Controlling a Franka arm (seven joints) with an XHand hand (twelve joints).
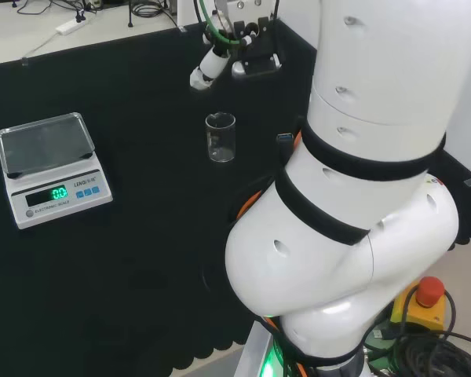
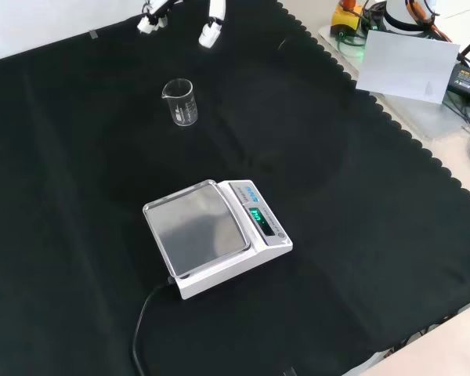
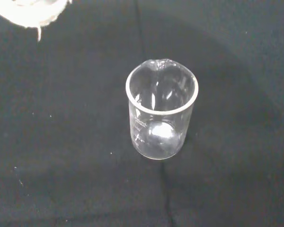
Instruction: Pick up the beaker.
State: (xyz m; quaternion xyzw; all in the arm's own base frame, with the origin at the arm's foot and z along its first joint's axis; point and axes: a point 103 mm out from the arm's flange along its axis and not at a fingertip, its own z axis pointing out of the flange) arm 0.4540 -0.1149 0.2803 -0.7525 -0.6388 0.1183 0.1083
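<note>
Item: small clear glass beaker (image 1: 220,137), upright, seemingly empty, on black cloth (image 1: 125,259), at two o'clock from the white digital scale (image 1: 51,167) in the head view. My black-and-white hand (image 1: 210,64) hovered apart, holding nothing, fingers apparently relaxed. Likely light, rigid, slippery, breakable; grasp mid-wall.
</note>
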